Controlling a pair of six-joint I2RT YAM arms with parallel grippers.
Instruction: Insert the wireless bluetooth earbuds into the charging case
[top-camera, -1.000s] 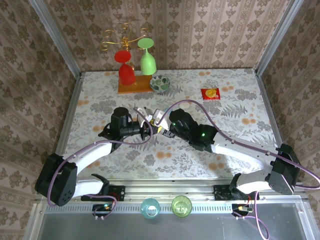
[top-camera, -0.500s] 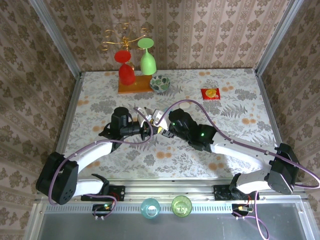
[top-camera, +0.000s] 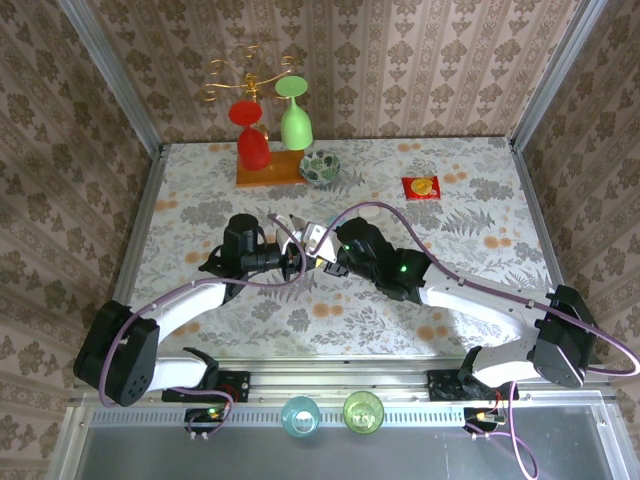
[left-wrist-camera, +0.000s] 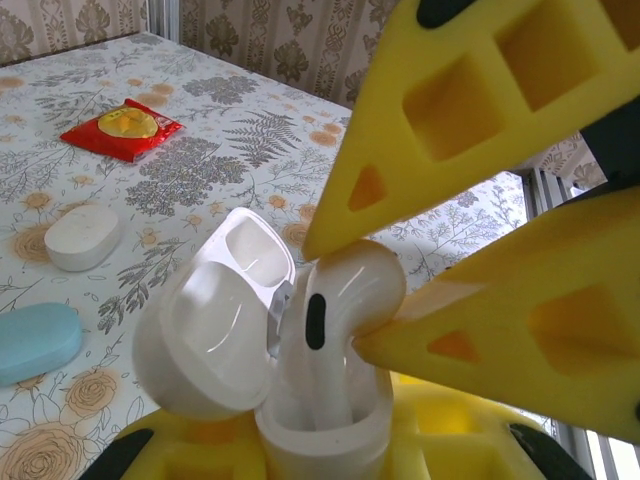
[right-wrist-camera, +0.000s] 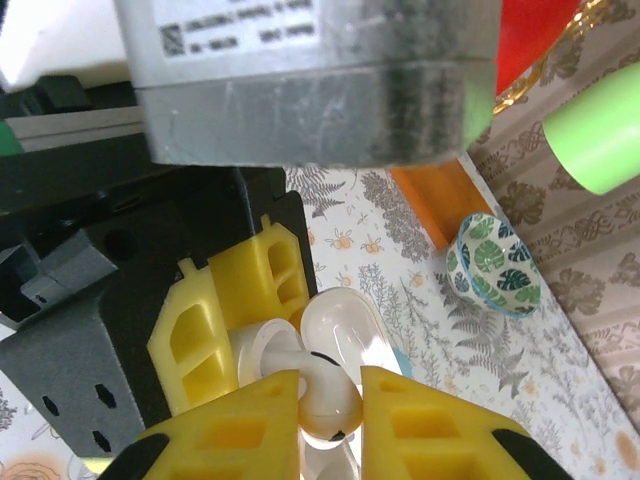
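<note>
A white earbud (left-wrist-camera: 335, 300) with a dark oval mark is being pinched at its rounded head by the right gripper (left-wrist-camera: 337, 293). Its stem is pointing down, into the case (left-wrist-camera: 320, 440). The glossy white case is being held upright by the left gripper (left-wrist-camera: 320, 455) over mid-table. Its lid (left-wrist-camera: 215, 345) is being shown hinged open sideways, a moulded hollow inside it.
</note>
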